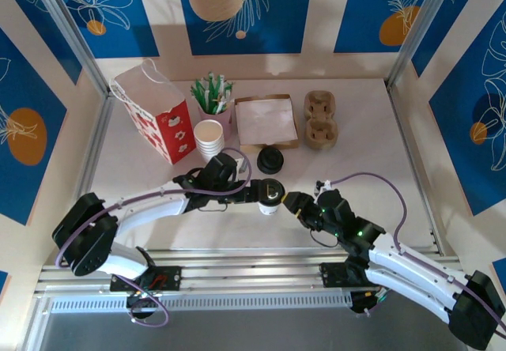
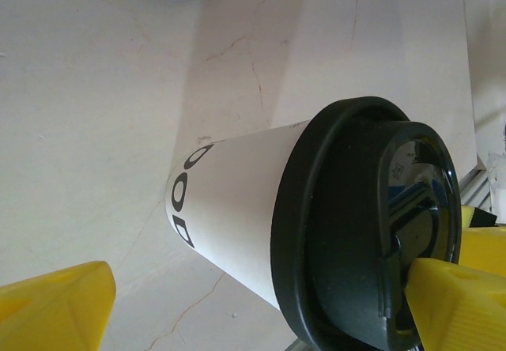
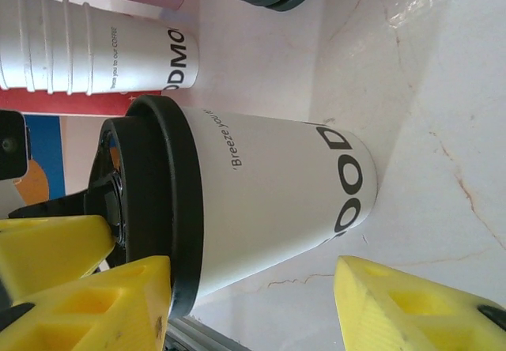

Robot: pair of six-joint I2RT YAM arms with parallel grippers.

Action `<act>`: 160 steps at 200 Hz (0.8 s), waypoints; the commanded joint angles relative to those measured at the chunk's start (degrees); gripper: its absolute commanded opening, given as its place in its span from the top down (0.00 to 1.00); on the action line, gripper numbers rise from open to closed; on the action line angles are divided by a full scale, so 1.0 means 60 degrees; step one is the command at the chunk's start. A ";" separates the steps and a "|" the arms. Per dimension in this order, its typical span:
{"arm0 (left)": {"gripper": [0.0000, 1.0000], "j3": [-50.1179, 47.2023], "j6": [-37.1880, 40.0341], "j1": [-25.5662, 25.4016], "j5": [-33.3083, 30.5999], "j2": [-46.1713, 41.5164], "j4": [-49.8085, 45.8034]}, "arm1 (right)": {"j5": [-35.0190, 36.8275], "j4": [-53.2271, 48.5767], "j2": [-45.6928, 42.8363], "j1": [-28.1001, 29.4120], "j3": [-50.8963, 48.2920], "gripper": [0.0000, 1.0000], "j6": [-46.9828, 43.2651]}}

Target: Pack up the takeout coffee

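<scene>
The takeout coffee (image 1: 269, 194), a white paper cup with a black lid, stands upright on the table near the front edge, between the two arms. My left gripper (image 1: 250, 192) is on its left side and open. In the left wrist view the cup (image 2: 237, 201) sits between the wide-apart yellow fingers (image 2: 55, 307), one finger against the lid's edge. My right gripper (image 1: 289, 201) reaches in from the right, partly closed. In the right wrist view one finger (image 3: 95, 303) is by the lid rim, while the other is clear of the cup (image 3: 269, 201).
Behind the cup lie spare black lids (image 1: 270, 160) and a stack of lidless white cups (image 1: 209, 137). The red-and-white paper bag (image 1: 154, 118) stands at the back left. A brown tray (image 1: 266, 120) and the cardboard cup carrier (image 1: 321, 119) sit at the back.
</scene>
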 commanded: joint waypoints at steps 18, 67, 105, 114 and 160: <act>0.06 -0.0799 -0.0145 -0.0216 -0.0154 0.0571 -0.0737 | 0.1068 -0.2510 0.0263 -0.0115 0.0044 0.45 0.0575; 0.06 -0.1154 -0.0319 -0.0272 -0.0082 0.0746 -0.0277 | 0.0828 -0.2578 0.1345 -0.0176 0.0386 0.45 0.0277; 0.07 -0.1307 -0.0335 -0.0286 -0.0067 0.0791 -0.0144 | 0.0799 -0.2658 0.2124 -0.0121 0.0680 0.45 0.0197; 0.06 -0.1372 -0.0338 -0.0286 -0.0067 0.0788 -0.0117 | 0.0876 -0.2735 0.2155 -0.0103 0.0698 0.44 0.0238; 0.06 -0.1334 -0.0225 -0.0286 -0.0138 0.0445 -0.0278 | 0.1264 -0.3788 0.1278 -0.0242 0.1558 0.42 -0.0489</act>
